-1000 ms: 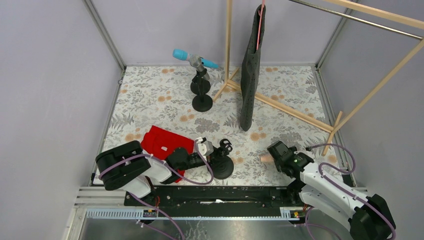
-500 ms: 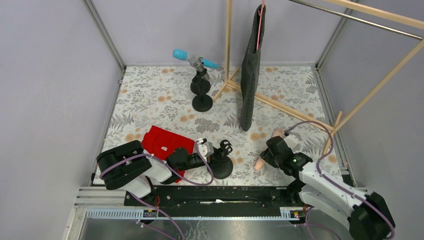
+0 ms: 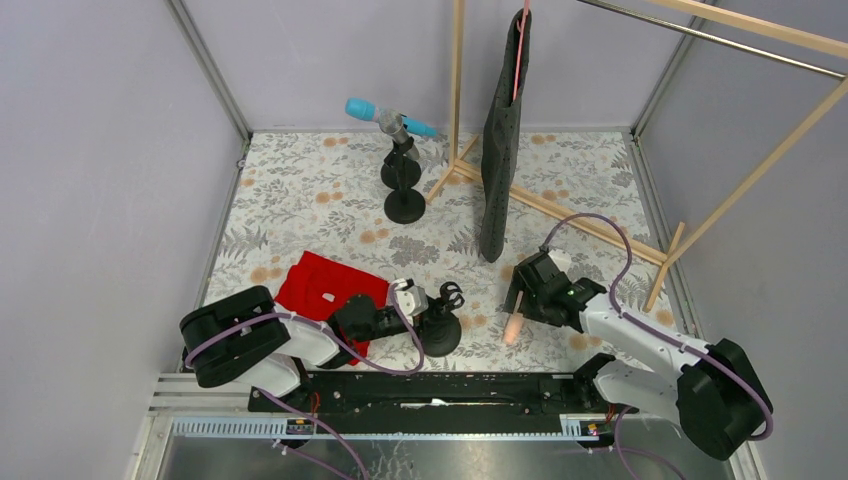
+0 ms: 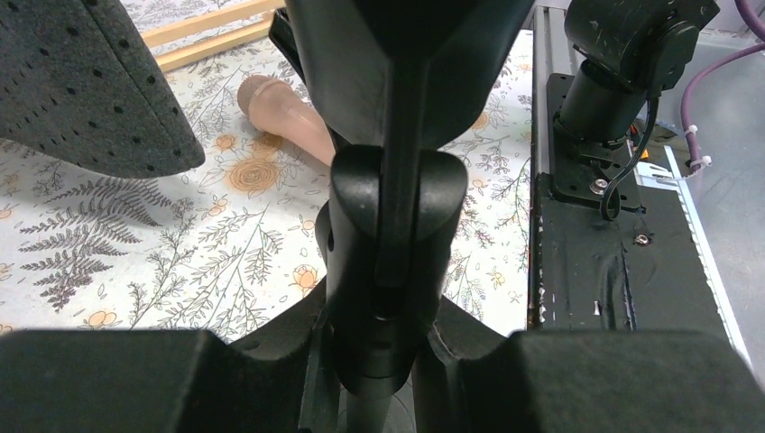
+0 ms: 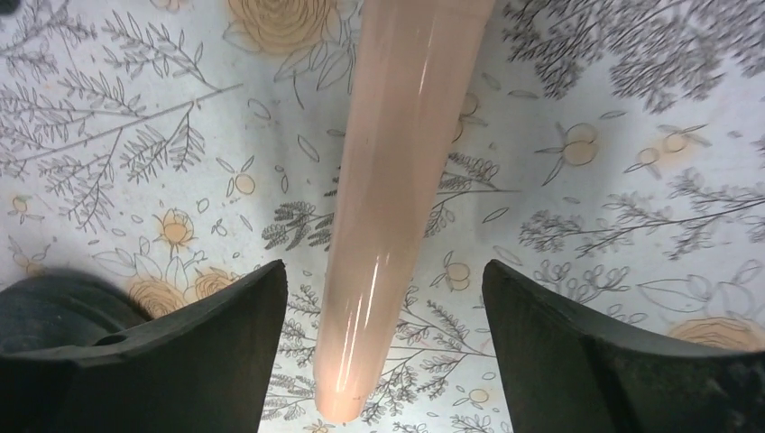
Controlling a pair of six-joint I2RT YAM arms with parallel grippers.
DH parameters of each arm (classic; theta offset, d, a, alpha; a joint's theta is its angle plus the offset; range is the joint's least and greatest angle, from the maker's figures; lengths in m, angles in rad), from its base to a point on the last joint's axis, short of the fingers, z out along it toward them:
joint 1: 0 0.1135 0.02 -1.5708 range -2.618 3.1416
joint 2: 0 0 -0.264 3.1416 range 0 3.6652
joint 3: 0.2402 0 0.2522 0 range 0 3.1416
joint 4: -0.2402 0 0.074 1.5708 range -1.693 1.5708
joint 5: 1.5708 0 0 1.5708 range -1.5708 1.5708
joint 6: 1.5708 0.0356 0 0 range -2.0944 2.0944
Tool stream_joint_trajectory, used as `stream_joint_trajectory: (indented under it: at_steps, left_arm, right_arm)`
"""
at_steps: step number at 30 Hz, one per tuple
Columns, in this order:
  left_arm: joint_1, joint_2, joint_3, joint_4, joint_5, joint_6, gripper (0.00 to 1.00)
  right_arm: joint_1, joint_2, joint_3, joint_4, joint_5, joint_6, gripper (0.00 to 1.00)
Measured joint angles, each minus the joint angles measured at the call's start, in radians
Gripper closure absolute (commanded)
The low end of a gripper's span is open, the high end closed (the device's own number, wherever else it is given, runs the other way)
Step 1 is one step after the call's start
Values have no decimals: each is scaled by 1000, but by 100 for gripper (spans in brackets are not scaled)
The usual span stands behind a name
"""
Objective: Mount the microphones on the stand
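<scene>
The peach-pink microphone (image 3: 513,328) lies on the flowered table, seen also as the microphone (image 5: 397,180) in the right wrist view and the microphone (image 4: 284,113) in the left wrist view. My right gripper (image 3: 518,302) (image 5: 383,271) hangs over its thin end, open, with a finger on each side and neither touching it. My left gripper (image 3: 418,306) (image 4: 388,361) is shut on the post of a black stand (image 3: 443,328) (image 4: 395,225), whose empty clip (image 3: 451,294) points up. A cyan-blue microphone (image 3: 362,109) sits clipped in a far stand (image 3: 405,207).
A red cloth (image 3: 320,283) lies beside the left arm. A wooden rack (image 3: 560,212) with a dark hanging garment (image 3: 500,150) fills the back right. A second round stand base (image 3: 398,172) sits at the back. A black rail (image 3: 430,390) runs along the near edge.
My right gripper carried the peach-pink microphone leftward, then opened; the microphone now lies loose on the table. The left gripper and its stand have barely moved.
</scene>
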Motion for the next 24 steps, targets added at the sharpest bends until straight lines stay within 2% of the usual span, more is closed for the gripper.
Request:
stream_joint_trajectory:
  at_steps: [4,9,24]
  left_arm:
    - [0,0,0,-5,1,-2,100]
    - [0,6,-3,13,1,-16,100]
    - [0,67,-9,85,2,-52,100]
  right_arm:
    - [-1,7,43,-19,75,-23,12]
    - [-4,92,115,-11,128,-28,13]
    - [-104,241,134,53,160,-7,16]
